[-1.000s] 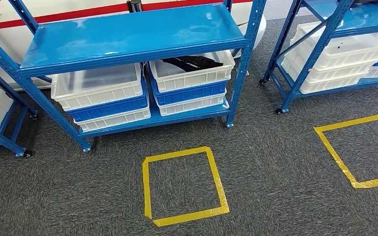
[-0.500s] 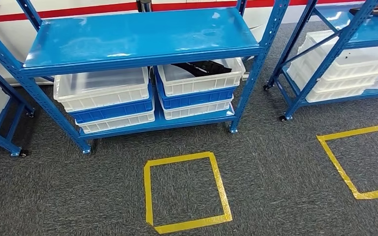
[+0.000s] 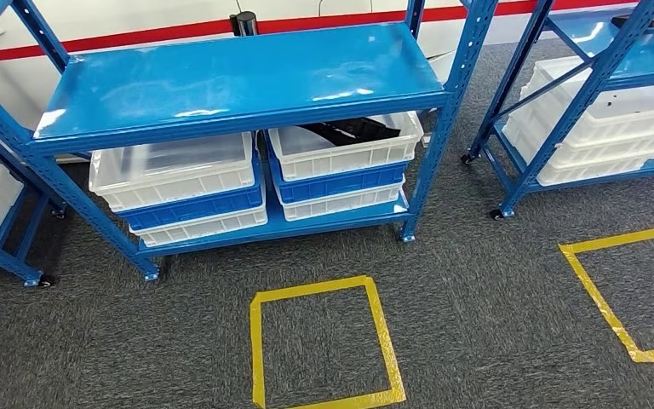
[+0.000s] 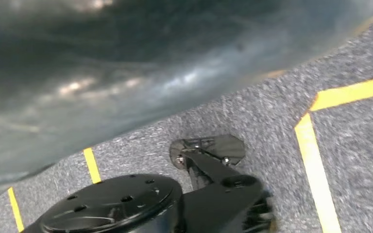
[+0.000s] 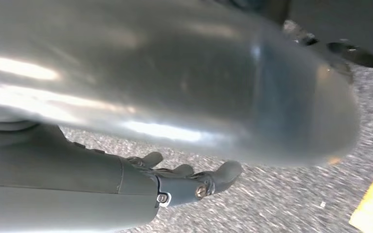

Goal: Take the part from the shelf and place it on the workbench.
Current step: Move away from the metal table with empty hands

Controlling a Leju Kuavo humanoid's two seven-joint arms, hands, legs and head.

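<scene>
the view had slid toward the shelf point(image 3: 238, 81), the black part point(image 3: 349, 132) in its white bin point(image 3: 341, 149) at 12 o'clock; right hand point(image 5: 194, 182) hung released, left hand's state untold

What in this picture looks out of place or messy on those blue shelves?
Little stands out. The bins sit in neat stacks on the lower shelf. The one oddity is the black part, which lies slanted in the top white bin on the right, one end poking above the rim.
</scene>
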